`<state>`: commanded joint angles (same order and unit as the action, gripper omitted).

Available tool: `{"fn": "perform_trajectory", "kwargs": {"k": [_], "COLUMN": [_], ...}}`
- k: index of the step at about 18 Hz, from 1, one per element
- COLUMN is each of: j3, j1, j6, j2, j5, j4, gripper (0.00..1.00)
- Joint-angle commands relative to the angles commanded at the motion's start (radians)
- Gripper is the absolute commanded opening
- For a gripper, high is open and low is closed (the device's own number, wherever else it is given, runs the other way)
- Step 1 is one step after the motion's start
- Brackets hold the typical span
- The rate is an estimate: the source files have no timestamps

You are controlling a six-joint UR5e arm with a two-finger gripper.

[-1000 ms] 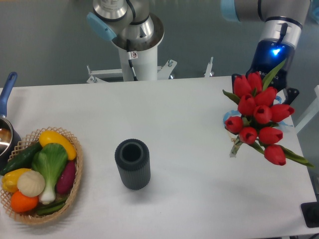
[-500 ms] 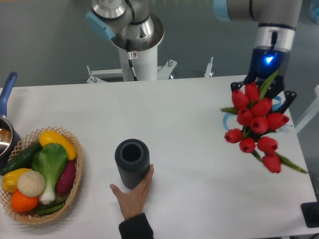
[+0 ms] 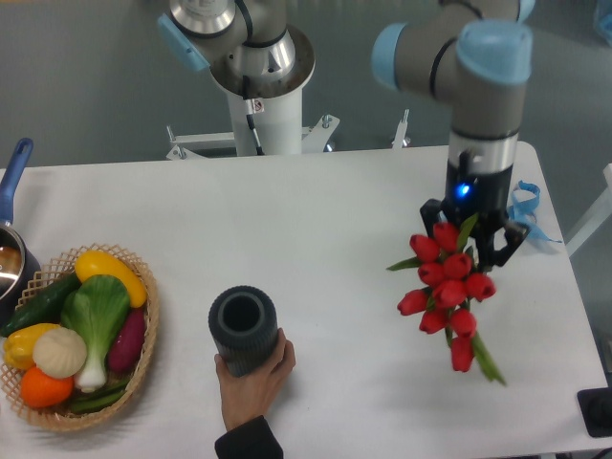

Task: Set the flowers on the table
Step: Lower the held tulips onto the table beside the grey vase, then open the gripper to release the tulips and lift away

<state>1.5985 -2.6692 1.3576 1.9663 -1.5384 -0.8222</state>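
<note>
The flowers (image 3: 446, 290), a bunch of red tulips with green leaves, hang over the right part of the white table (image 3: 344, 206). My gripper (image 3: 475, 232) is directly above them and holds them from the top; its fingers are mostly hidden behind the blooms. The stems are partly hidden. The bunch does not touch the tabletop.
A dark ribbed cylinder vase (image 3: 243, 328) stands front centre with a human hand (image 3: 251, 384) gripping it from below. A wicker basket of vegetables (image 3: 79, 337) sits at the left, a pot (image 3: 11, 253) at the left edge, a blue ribbon (image 3: 528, 207) at the right.
The arm has carried the flowers left and toward the front, lower over the table. The hand has taken hold of the vase and shifted it slightly left.
</note>
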Motion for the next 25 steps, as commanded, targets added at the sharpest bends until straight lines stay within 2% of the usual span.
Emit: {"fn": "perform_trajectory", "kwargs": {"k": [4,8,10,15,17,18,19,22,25], "j3": [-0.018,-0.048,-0.052,-0.051,-0.061,-0.061,-0.063,-0.090,-0.115], "j1": [0.051,0.072,0.075,0.077,0.074,0.072,0.071,0.064,-0.020], "j6": [0.002,0.000,0.002,0.002,0.000,0.000,0.000,-0.003,0.015], "j2": [0.081,0.138,0.157,0.172,0.169,0.164,0.160,0.128,0.101], "j5": [-0.095,-0.097,-0.098,-0.095,-0.086,-0.077,-0.066,-0.058,-0.039], "j4": [0.006,0.011,0.017,0.018,0.018,0.017,0.018,0.015,-0.029], "gripper": [0.45,0.45,0.51,0.54,0.64,0.76,1.00,1.00,1.00]}}
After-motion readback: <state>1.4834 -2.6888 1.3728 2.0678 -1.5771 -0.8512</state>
